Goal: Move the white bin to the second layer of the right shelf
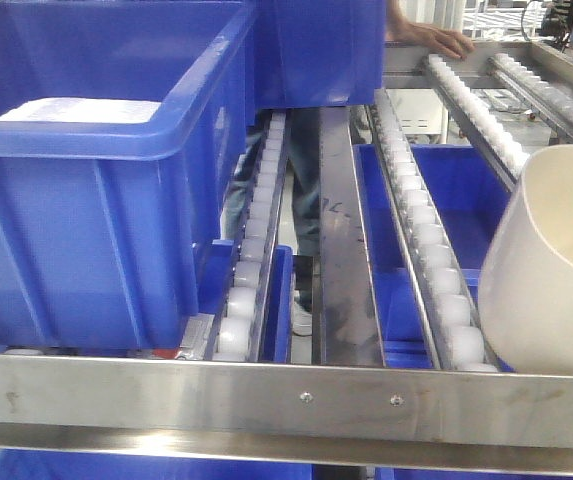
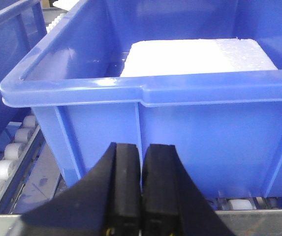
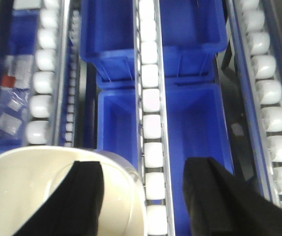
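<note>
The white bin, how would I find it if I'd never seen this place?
Find the steel rack with roller rails and follow its front lip to the right end. The white bin sits there, tilted over the rollers. It is creamy, smooth and rounded, while every neighbour is a boxy blue crate.

Matte black wedge-shaped fingers on both hands
</note>
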Motion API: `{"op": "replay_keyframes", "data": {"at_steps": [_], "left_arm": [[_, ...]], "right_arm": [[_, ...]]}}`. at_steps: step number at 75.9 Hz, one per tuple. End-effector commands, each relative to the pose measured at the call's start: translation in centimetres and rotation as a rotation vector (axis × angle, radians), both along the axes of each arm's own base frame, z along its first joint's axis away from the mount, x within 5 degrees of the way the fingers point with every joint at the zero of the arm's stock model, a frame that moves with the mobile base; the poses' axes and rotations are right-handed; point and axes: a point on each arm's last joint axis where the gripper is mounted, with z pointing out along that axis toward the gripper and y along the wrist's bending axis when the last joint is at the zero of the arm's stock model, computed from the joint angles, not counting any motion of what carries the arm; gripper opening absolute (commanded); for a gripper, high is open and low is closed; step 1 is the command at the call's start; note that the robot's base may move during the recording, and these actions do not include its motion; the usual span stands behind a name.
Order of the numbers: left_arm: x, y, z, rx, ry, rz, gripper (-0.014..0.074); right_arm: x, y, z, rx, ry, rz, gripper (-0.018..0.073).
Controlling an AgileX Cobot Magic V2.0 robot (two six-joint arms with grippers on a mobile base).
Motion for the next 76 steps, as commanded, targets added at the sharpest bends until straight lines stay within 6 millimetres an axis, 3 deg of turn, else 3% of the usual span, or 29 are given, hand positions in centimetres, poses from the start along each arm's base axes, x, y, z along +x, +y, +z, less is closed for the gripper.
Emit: {"op": "replay_keyframes", "data": {"at_steps": [1, 14, 27, 43, 76], "left_arm": [[0.1, 0.0, -0.4, -0.009, -0.064, -0.004, 0.0085], [0.1, 0.0, -0.4, -0.009, -0.064, -0.004, 0.0085], [0.1, 0.0, -0.4, -0.009, -0.064, -0.004, 0.0085], [0.1, 0.0, -0.4, -0.009, -0.064, -0.004, 0.0085], [0.1, 0.0, -0.4, -0.009, -0.064, -0.004, 0.0085]], "right_arm": [[-0.8, -0.1, 2.7, -0.009, -0.142, -0.01, 0.0445], [-3.6, 0.1, 4.5, -0.017, -0.255, -0.009, 0.034], [-7.4, 0.3, 4.2, -0.022, -0.349, -0.01, 0.0035], [-10.2, 0.4, 2.5, -0.028, -0.445, -0.017, 0.0055], [-10.4, 0.5, 2.5, -0.027, -0.448, -0.017, 0.0055]]}}
